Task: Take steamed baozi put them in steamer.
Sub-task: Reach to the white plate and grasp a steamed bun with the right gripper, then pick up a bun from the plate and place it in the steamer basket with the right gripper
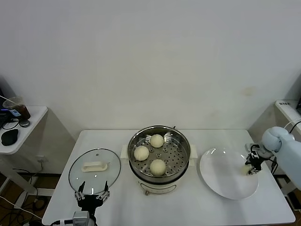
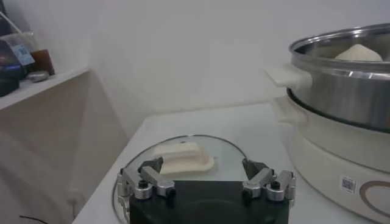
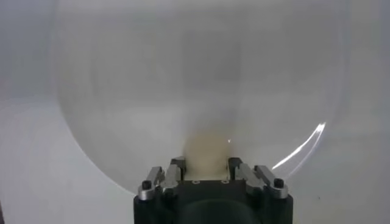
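The right arm reaches in from the bench's right edge, its wrist bent down and inward, and the right gripper (image 1: 251,168) has its fingers (image 3: 177,168) closing in on a bun (image 3: 206,156). The left arm is parked at the near-left corner of the bench, the left gripper (image 1: 92,194) low with its fingers (image 2: 148,179) spread wide.

White table (image 1: 197,207) carrying three things in a row: glass lid (image 1: 94,168) with white handle lying flat at left, steamer (image 1: 159,157) on cream pot base at centre, flat white plate (image 1: 225,175) at right. Lid and plate both close beside the steamer.
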`<state>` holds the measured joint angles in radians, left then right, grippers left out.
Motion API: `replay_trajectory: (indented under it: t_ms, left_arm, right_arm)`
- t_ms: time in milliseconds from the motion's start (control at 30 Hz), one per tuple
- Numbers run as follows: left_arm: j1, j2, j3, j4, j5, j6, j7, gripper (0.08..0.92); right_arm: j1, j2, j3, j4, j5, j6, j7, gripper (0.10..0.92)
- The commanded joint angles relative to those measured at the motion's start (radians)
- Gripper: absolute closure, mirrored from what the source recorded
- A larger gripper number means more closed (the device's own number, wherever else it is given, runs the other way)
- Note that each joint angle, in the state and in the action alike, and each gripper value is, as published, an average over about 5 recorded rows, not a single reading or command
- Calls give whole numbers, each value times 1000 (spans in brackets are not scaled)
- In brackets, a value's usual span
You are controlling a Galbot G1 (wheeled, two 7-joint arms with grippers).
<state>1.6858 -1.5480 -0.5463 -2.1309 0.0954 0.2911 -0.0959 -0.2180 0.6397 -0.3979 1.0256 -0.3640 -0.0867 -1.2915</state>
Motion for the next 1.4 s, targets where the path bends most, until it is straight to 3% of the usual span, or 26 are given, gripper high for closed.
replay_trajectory:
  t_ms: [33,300,567,867,1400]
  left_arm:
    - [-6,1,-1,-3,-1,-1,-1,177]
    - [-24,7,-4,-30,-2,-1,-1,177]
    - [-29,17,3,-42,-16,-1,0,177]
    - [-36,20,2,-42,-27,0,0,177]
    - [-44,16,2,-32,-35,0,0,177]
  right_arm:
    - [275,-25,-255,115,225,-101,-16,624]
    - [726,126,-641,246,604,-253,18,664]
    - [865,297,-753,263,773,-332,25,685]
    - [843,407,-820,265,852,-374,76,685]
    - [682,402,-858,294,716,-411,148,686]
